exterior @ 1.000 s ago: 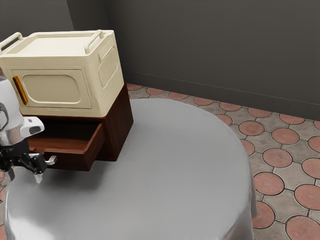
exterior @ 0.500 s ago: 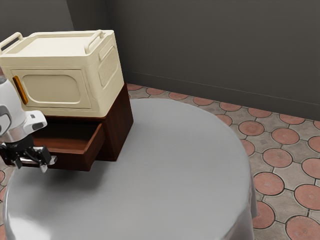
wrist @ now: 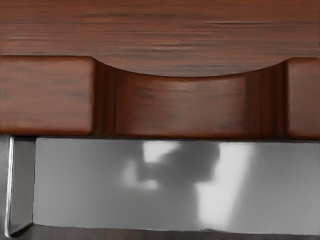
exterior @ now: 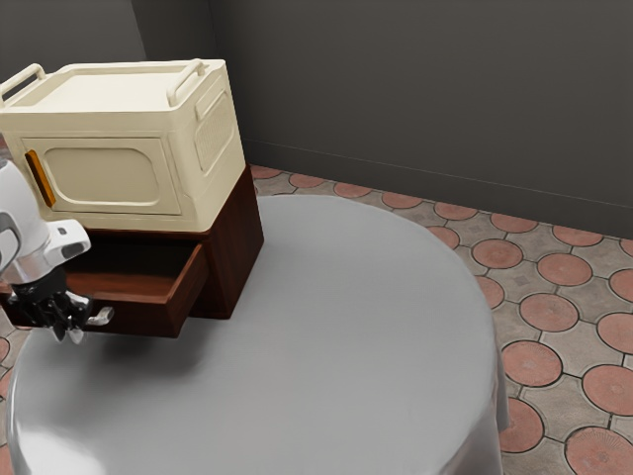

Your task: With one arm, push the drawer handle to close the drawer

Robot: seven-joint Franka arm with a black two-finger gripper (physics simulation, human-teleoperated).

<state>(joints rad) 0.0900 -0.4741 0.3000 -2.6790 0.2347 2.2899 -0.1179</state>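
Note:
The gripper (exterior: pixel 68 335) is at the drawer front in the exterior view, its two fingertips drawn together, low beside the handle. The silver handle (exterior: pixel 101 317) shows one end past the fingers; the hand covers much of the rest. Behind it the brown drawer (exterior: pixel 145 316) stands pulled out of its dark wooden cabinet (exterior: pixel 237 242). In the wrist view, the drawer's front board (wrist: pixel 185 107) has a scooped top edge, and the handle's end post (wrist: pixel 22 180) joins it. Whether the gripper touches the handle cannot be told.
A cream box (exterior: pixel 109 178) with an orange handle and top rails sits on the cabinet. Both stand on a round table (exterior: pixel 336 346) with a grey cloth, whose edge curves around toward the exterior view's right. A dark wall (exterior: pixel 415 99) rises behind.
My hand has moved toward the exterior view's right, then slightly back. The fingers, apart earlier, have come together. The drawer looks unmoved.

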